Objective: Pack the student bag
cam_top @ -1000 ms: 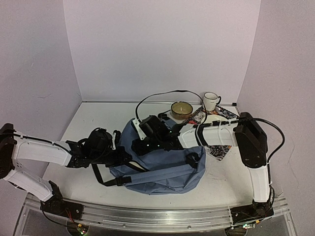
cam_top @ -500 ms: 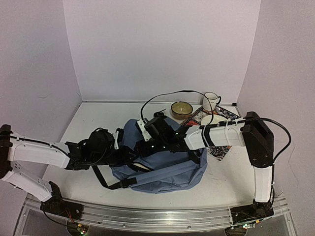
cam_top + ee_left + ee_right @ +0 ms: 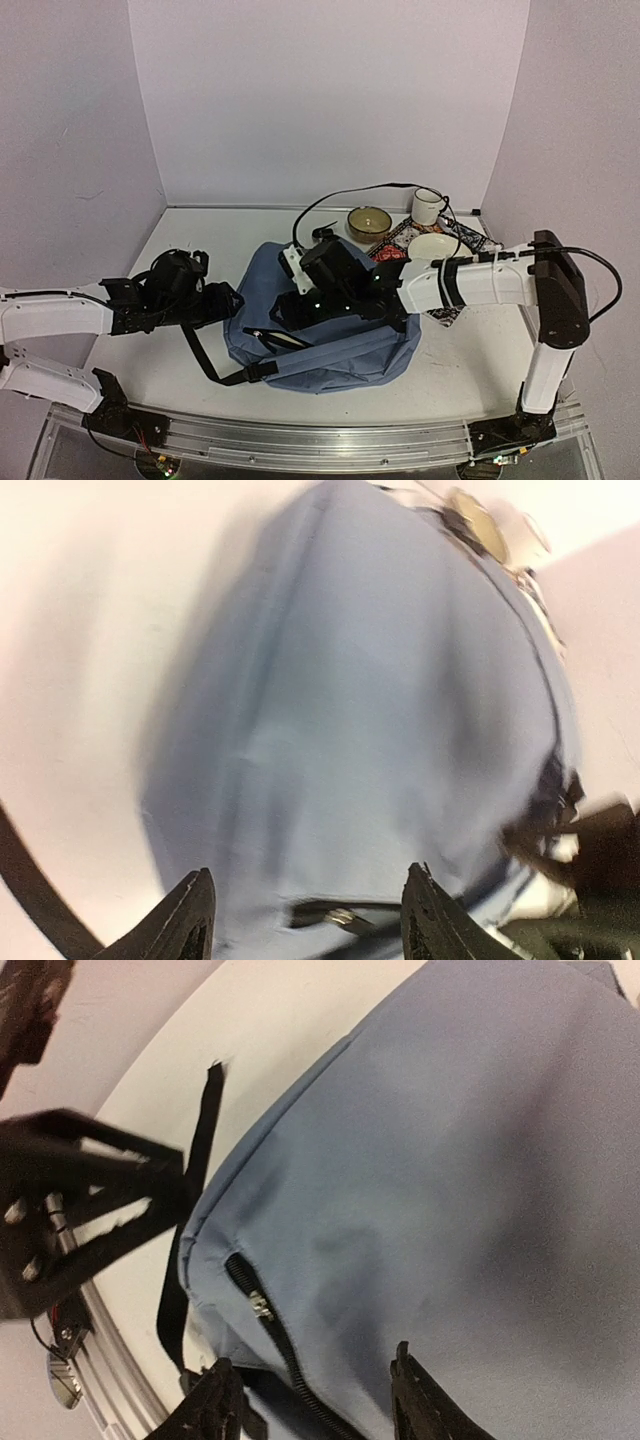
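Note:
The student bag (image 3: 340, 345) is a slate-blue backpack lying flat in the middle of the table, with a black strap (image 3: 212, 366) trailing off its left side. A short zipped slit (image 3: 273, 338) on its left part gapes and shows something pale inside. My left gripper (image 3: 226, 303) hovers just off the bag's left edge, open and holding nothing; in the left wrist view its gripper (image 3: 310, 875) faces the blue fabric (image 3: 360, 710). My right gripper (image 3: 291, 309) rests over the bag's top, open, with the zip (image 3: 262, 1310) running between its spread fingers (image 3: 222, 1395).
Behind the bag on the right stand a tan bowl (image 3: 369, 223), a white mug (image 3: 428, 206) and a white dish (image 3: 433, 246) on a patterned book or mat (image 3: 397, 238). A black cable (image 3: 350, 192) loops over the right arm. White walls close in the back and sides.
My left gripper went from shut to open and drew back leftward off the bag. The right arm drew back a little to the right over the bag's top. The bag's left side settled.

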Robot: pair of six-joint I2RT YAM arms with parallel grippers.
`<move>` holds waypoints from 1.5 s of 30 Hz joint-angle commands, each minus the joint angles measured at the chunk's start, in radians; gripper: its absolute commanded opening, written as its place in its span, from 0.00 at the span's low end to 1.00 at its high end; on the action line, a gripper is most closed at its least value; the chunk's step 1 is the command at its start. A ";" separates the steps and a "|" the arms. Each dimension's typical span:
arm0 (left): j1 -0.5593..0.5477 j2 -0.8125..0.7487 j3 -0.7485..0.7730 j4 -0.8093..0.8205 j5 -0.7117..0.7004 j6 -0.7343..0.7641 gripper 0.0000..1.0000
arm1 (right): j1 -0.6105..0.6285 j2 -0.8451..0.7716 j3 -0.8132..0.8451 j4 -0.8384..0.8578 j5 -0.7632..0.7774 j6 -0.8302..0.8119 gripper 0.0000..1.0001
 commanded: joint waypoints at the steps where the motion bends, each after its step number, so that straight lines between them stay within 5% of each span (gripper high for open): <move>1: 0.045 0.019 -0.020 -0.040 0.076 0.024 0.66 | 0.044 0.006 0.019 -0.026 -0.071 0.021 0.44; 10: 0.047 0.070 -0.064 0.069 0.186 0.014 0.67 | 0.080 0.136 0.103 -0.052 -0.036 0.004 0.33; 23: 0.047 0.162 -0.115 0.215 0.286 -0.027 0.61 | 0.112 0.295 0.259 -0.228 0.142 -0.038 0.33; 32: 0.047 0.126 -0.120 0.247 0.308 -0.050 0.37 | 0.135 0.336 0.315 -0.329 0.196 -0.068 0.29; 42: 0.047 0.111 -0.134 0.251 0.277 -0.053 0.10 | 0.135 0.313 0.320 -0.417 0.294 -0.092 0.01; 45: 0.047 0.108 -0.133 0.249 0.264 -0.056 0.05 | 0.135 0.286 0.321 -0.432 0.294 -0.105 0.00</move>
